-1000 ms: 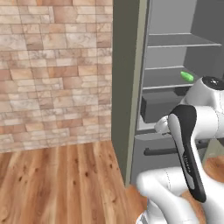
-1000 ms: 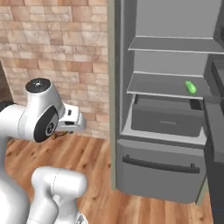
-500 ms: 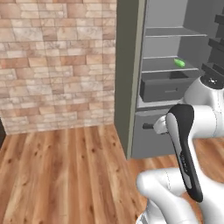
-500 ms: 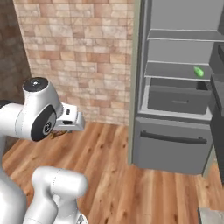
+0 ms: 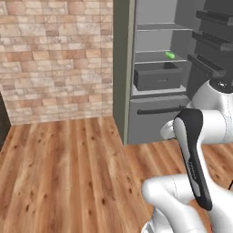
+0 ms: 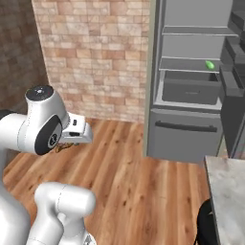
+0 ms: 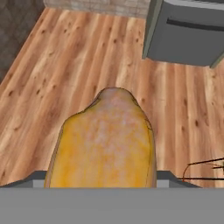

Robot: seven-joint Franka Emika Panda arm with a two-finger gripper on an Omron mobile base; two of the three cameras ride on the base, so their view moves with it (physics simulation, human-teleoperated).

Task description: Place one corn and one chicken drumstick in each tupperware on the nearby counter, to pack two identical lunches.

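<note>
Carrying risk noted: drumstick (image 7: 105,140) is clamped in the gripper (image 6: 67,143) over bare floor (image 7: 65,65); a loose hold drops it.

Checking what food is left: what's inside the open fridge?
Inside the fridge, one green corn lies on a shelf, above a dark drawer. The upper shelves look bare. The drawer's contents and the closed lower compartment are hidden.
</note>
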